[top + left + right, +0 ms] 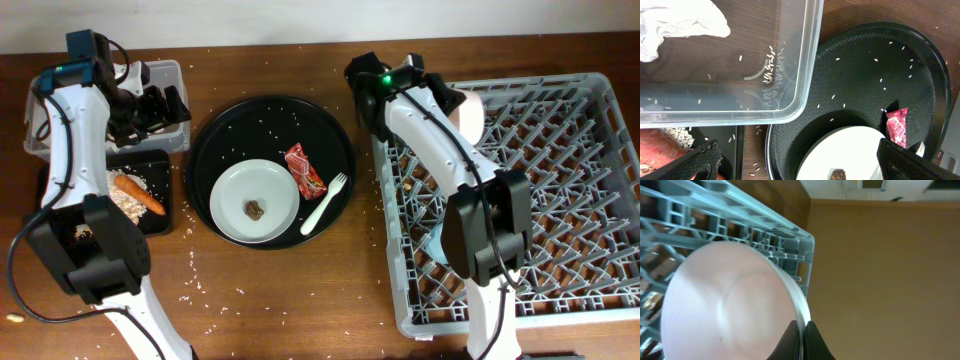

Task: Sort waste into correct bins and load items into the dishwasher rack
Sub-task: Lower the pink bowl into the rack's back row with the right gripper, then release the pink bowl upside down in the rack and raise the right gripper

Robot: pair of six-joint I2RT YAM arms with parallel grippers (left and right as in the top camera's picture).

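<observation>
My left gripper [158,108] is open and empty, over the near corner of the clear tub [170,70]. The tub holds a crumpled white napkin [680,22] and some rice [771,70]. The shallow black tray [160,160] holds the orange carrot [138,194] and rice scraps [125,200]. A pale grey plate [235,190] carries a brown chunk [255,209]. A red wrapper [305,170] and a white fork [325,203] lie beside it. My right gripper [802,330] is shut on the rim of the pinkish bowl [468,112], held over the far left corner of the grey rack [560,200].
The plate, wrapper and fork sit on a large round black tray [225,120]. A light blue cup [434,246] lies in the rack, partly hidden by my right arm. Rice grains are scattered over the wooden table [260,310].
</observation>
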